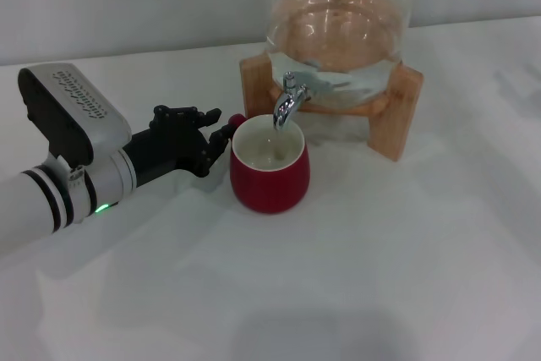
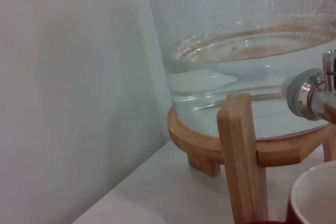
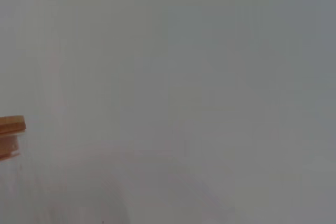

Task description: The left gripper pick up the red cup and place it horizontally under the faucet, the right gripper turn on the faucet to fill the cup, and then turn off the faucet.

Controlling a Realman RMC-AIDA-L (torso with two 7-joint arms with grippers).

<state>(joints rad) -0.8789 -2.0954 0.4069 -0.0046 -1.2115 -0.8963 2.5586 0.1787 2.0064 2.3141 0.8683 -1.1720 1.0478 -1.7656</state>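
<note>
One of the three stages looks finished: the red cup [image 1: 270, 173] stands upright on the tabletop [image 1: 380, 276] directly beneath the spout of the faucet [image 1: 287, 103], its open mouth catching the line of the spout. Filling and shutting off are still to come, as far as I can judge; no stream shows at the spout, and the cup's pale interior shows no clear water level.

From the cup, the left end effector [image 1: 221, 137] sits at about nine to ten o'clock, at the small handle on the cup's rim. Its black fingers are opening around that handle, and it appears to be letting go of it, though the exact contact is hard to make out. The white arm behind it runs off toward eight o'clock, green light lit.

Nothing of the right end effector appears in the head view, and its own wrist camera shows only blank pale surface with a sliver of wood at one edge, so I cannot tell how its fingers stand or where it waits.

The cup is squat and rounded, dark red outside and cream inside, sitting level with no tilt. At twelve o'clock from it rises the glass dispenser [image 1: 338, 40], partly filled with clear water, cradled in a wooden stand [image 1: 397, 112]. The left wrist view confirms the closeness: cup rim, stand leg and chrome faucet body all crowd together.
</note>
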